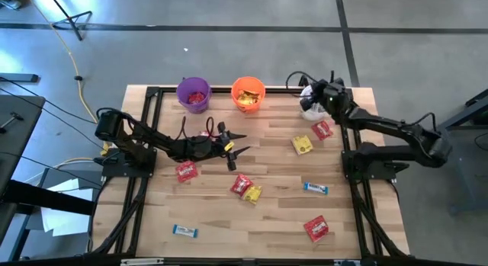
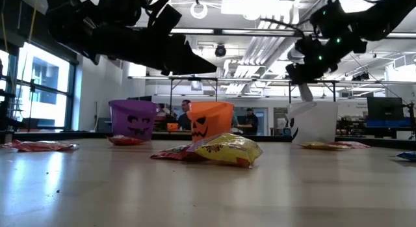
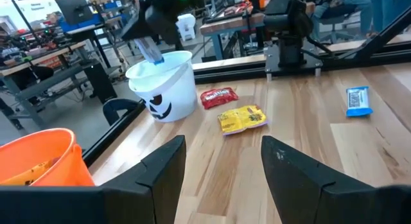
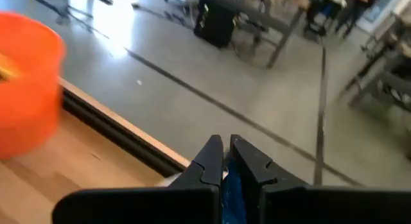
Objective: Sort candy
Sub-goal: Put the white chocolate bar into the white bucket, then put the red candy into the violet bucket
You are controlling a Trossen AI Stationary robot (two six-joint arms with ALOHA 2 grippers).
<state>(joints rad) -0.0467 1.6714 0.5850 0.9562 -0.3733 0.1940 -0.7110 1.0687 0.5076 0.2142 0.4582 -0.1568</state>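
My right gripper (image 1: 311,97) hangs over the white bucket (image 1: 308,106) at the far right, shut on a slim blue-and-white bar (image 3: 152,52). My left gripper (image 1: 238,148) stands open above the middle of the table with nothing between its fingers (image 3: 221,153). Loose candy lies flat on the wood: red packets (image 1: 186,171) (image 1: 242,184) (image 1: 316,228), yellow packets (image 1: 303,145) (image 1: 252,193), and blue-and-white bars (image 1: 315,188) (image 1: 184,232). The purple bucket (image 1: 194,94) and the orange bucket (image 1: 248,94) stand at the far edge. My right gripper pinches the blue-and-white bar by its upper end (image 4: 232,185) between its two fingers. The bar hangs slanting below the fingers, lifted clear, with its lower end (image 2: 304,92) just above the white bucket's rim (image 2: 312,105).
A red packet (image 1: 322,129) lies close to the white bucket. Red sweets show inside the purple bucket and yellow ones inside the orange bucket. A black frame runs along the table's left, right and far edges. People sit at benches in the room beyond.
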